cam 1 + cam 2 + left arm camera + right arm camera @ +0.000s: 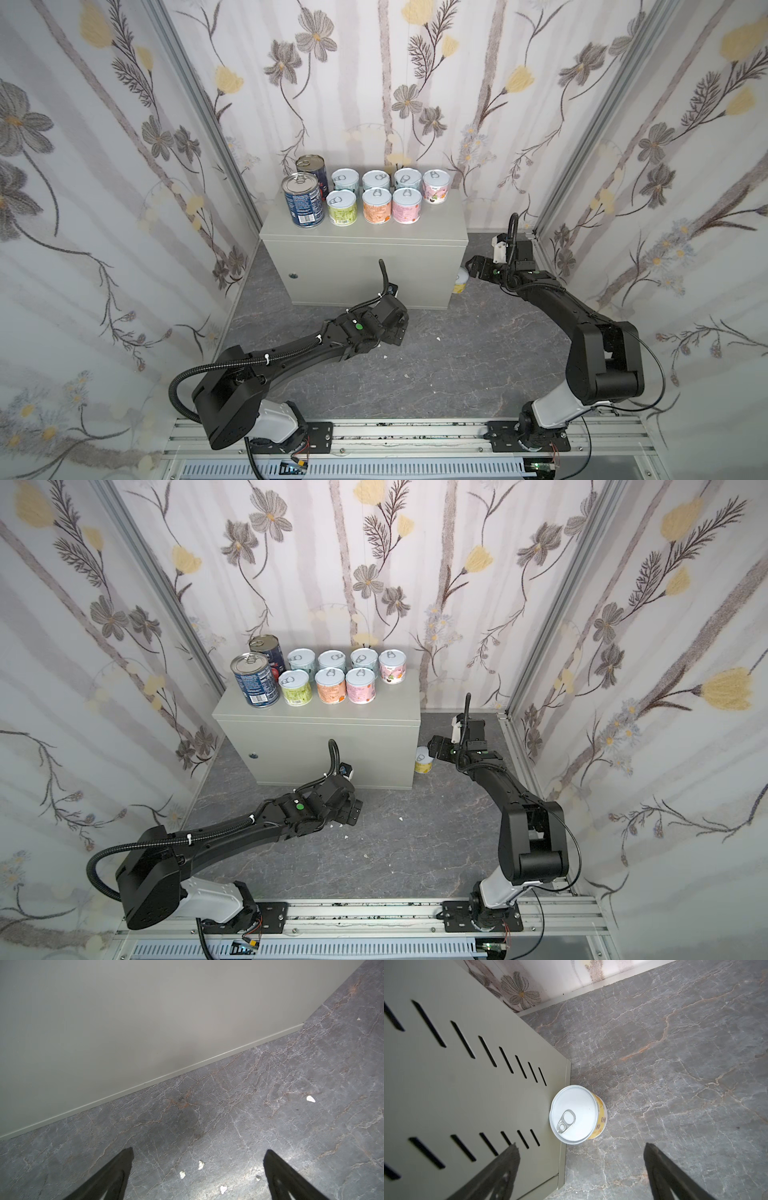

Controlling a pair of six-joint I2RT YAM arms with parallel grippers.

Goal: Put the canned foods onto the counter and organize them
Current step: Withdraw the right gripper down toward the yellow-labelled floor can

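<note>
The counter (361, 253) is a light grey metal box against the back wall. On its top stand two tall dark blue cans (303, 201) at the left and several short pastel cans (376, 205) in two rows. One short yellow can (577, 1114) stands upright on the floor, touching the counter's right side; it also shows in both top views (424, 760). My right gripper (580, 1145) hovers open just above and short of this can, holding nothing. My left gripper (198, 1153) hangs open and empty over the floor by the counter's front.
The counter's side wall has rows of vent slots (467, 1043), close to one right finger. Small white crumbs (200, 1164) lie on the grey marble floor. Floral walls enclose three sides. The arms' rail (415, 432) runs along the front.
</note>
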